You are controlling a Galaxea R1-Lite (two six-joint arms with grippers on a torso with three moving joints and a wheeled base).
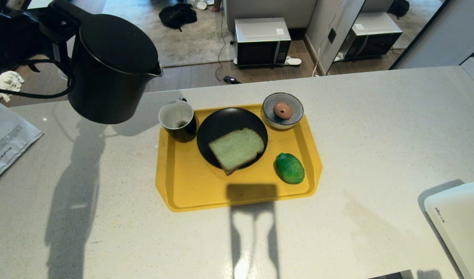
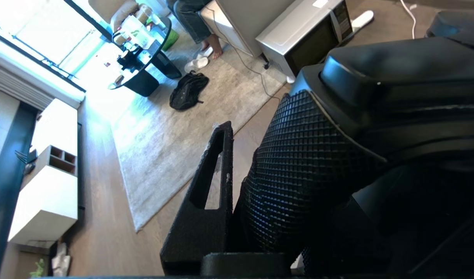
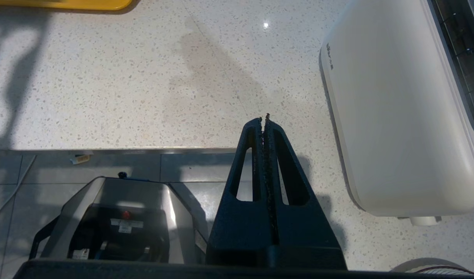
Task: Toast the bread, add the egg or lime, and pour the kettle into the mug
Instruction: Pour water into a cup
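The kettle (image 1: 111,69) hangs in the air, up and to the left of the mug (image 1: 178,121), spout toward it, held by my left gripper (image 2: 237,182), whose fingers (image 2: 211,182) clamp its ribbed handle. The mug, the bread (image 1: 237,149) on a black plate (image 1: 221,120), the lime (image 1: 290,168) and a striped bowl (image 1: 295,106) share a yellow tray (image 1: 190,186) on the speckled white counter (image 1: 376,135). Beyond it lie wood floor and a microwave (image 1: 262,40). My right gripper (image 3: 264,120), fingers pressed together and empty, sits low at the counter's near edge beside a white toaster (image 3: 395,116).

Left gripper (image 2: 237,186) clamped; right gripper (image 3: 264,121) closed.
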